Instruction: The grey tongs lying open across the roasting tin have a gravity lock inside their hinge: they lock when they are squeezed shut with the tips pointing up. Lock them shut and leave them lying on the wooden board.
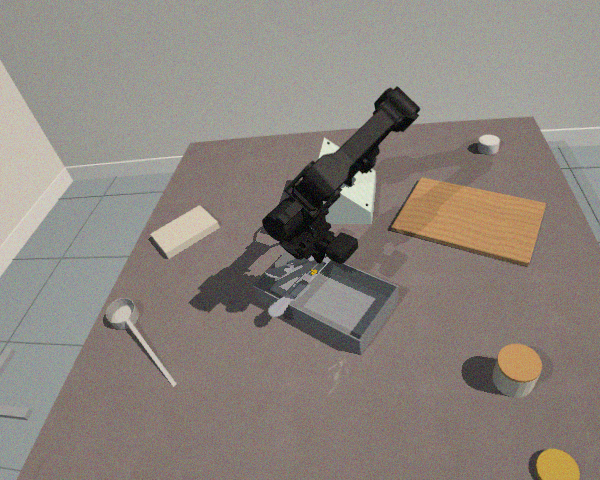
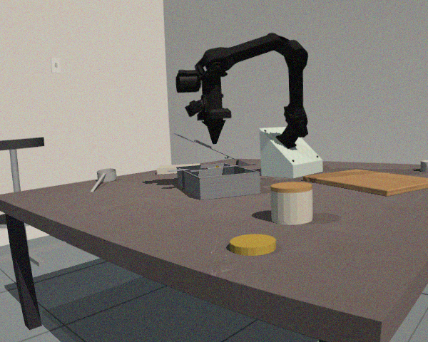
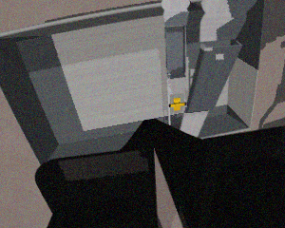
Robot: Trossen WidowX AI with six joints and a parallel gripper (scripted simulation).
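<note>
1. Together, with nothing between them, the fingers of the gripper (image 2: 215, 142) (image 3: 153, 123) point down, above the roasting tin and apart from it.
2. Just below lie the grey tongs (image 1: 279, 306) (image 2: 211, 147) (image 3: 213, 90), spread open across one side of the roasting tin (image 1: 321, 330) (image 2: 229, 185) (image 3: 242, 102); one arm slants upward, while the other lies low across the rim.
3. A small yellow mark (image 1: 313, 271) (image 2: 217, 167) (image 3: 177, 104) shows on the tongs.
4. The black arm (image 1: 359, 147) (image 2: 251, 48) arches back to a pale green sloped base (image 1: 359, 214) (image 2: 277, 162).
5. To one side of that base, well apart from the tongs, the wooden board (image 1: 471, 219) (image 2: 372, 178) lies flat on the table (image 1: 248, 403) (image 2: 133, 216).
6. Farther out stand a lidded jar (image 1: 516, 374) (image 2: 292, 204) and, near it, a yellow disc (image 1: 557, 466) (image 2: 252, 244).
7. Across the table, beyond the tin, are a cream block (image 1: 185, 230) (image 2: 166, 169) and a long-handled scoop (image 1: 149, 351) (image 2: 106, 174).
</note>
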